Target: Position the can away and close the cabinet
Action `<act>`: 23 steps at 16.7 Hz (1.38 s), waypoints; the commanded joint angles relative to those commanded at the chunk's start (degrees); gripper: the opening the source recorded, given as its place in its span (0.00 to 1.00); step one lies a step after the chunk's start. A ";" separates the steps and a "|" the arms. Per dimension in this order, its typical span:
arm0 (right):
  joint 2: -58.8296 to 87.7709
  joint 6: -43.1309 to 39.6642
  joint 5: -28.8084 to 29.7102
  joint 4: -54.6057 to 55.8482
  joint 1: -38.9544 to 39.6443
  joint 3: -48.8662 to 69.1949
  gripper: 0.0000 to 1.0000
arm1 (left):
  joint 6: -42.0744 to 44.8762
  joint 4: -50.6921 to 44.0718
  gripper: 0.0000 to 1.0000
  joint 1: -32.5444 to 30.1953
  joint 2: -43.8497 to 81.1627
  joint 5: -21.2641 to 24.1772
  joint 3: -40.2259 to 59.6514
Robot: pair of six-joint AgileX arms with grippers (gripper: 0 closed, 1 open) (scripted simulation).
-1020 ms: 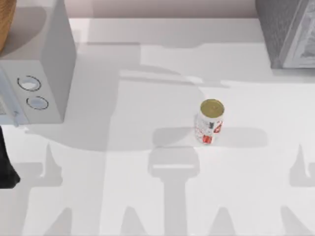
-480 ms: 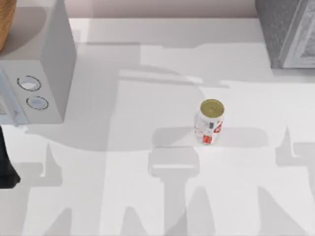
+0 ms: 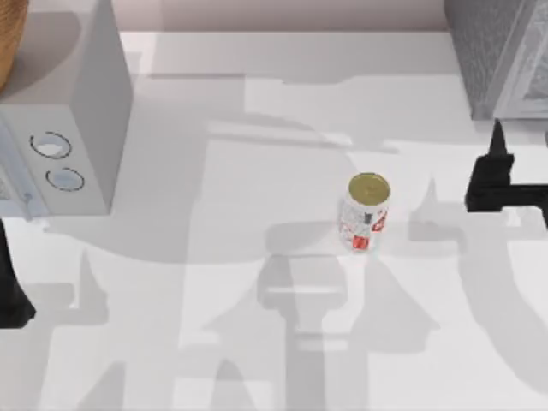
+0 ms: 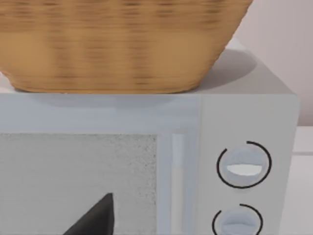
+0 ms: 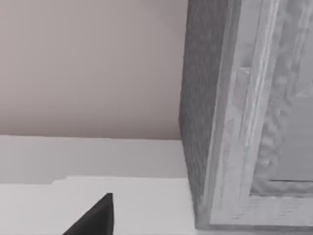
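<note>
Your right tool [image 3: 497, 175], jaw state unreadable, is hovering beside the small gold-topped white-labelled can [image 3: 366, 212]: likely light, rigid, slick; grip mid-label.

can [image 3: 366, 211] mid-table, cabinet [image 3: 497, 53] probably far right

The can [image 3: 366, 211] is showing a dull gold metal top and paper-like label — the cabinet [image 3: 495, 53] is looking rough, speckled; the basket [image 4: 117, 44] is looking woven.

I see the can [image 3: 366, 213], gold-topped with a white label marked red and dark, on the white worktop [image 3: 214, 342]; upper right, the dark grey speckled cabinet [image 3: 488, 43]; my right claw [image 3: 497, 175] is black.
</note>
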 joint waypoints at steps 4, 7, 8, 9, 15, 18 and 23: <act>23.00 -0.12 9.07 17.53 8.88 6.03 1.00 | 0.00 0.00 1.00 0.00 0.00 0.00 0.00; 38.62 -0.10 15.21 29.64 15.02 10.26 1.00 | 0.00 0.00 1.00 0.00 0.00 0.00 0.00; 43.31 -0.07 17.05 33.30 16.88 11.55 1.00 | 0.00 0.00 1.00 0.00 0.00 0.00 0.00; 47.70 -0.01 18.78 36.75 18.64 12.77 1.00 | 0.00 0.00 1.00 0.00 0.00 0.00 0.00; 65.70 0.42 25.84 51.03 25.90 17.89 1.00 | 0.00 0.00 1.00 0.00 0.00 0.00 0.00; 67.88 0.51 26.69 52.78 26.78 18.53 1.00 | 0.00 0.00 1.00 0.00 0.00 0.00 0.00; 71.12 3.28 23.66 48.86 26.34 22.16 1.00 | 0.00 0.00 1.00 0.00 0.00 0.00 0.00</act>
